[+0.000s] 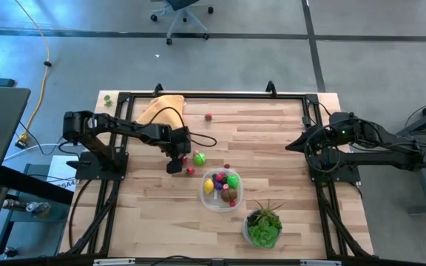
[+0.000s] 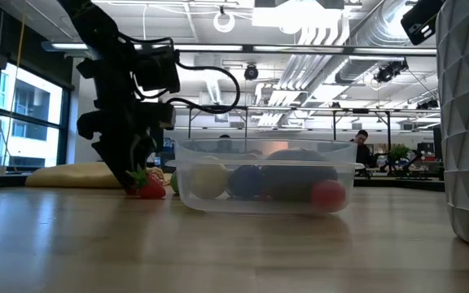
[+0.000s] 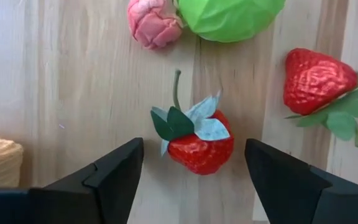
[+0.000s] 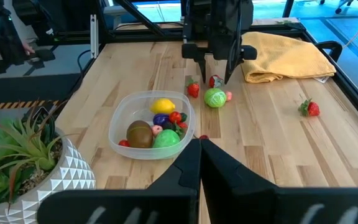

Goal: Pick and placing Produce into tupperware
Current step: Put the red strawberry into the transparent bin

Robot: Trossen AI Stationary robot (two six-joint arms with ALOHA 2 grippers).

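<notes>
While we read across the table from the left:
Left gripper (image 3: 191, 171): fingers apart, straddling a small red toy strawberry (image 3: 201, 144), we judge for a grasp.
Round clear plastic tupperware (image 1: 207, 198): mid-table, already holding produce.
Right gripper (image 4: 199, 163): fingers together, parked at the table's right edge.

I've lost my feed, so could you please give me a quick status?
Left pincer open, straddling a strawberry on the table. Right pincer shut, parked at the right edge. Tupperware part filled; second strawberry and green ball close by.
</notes>
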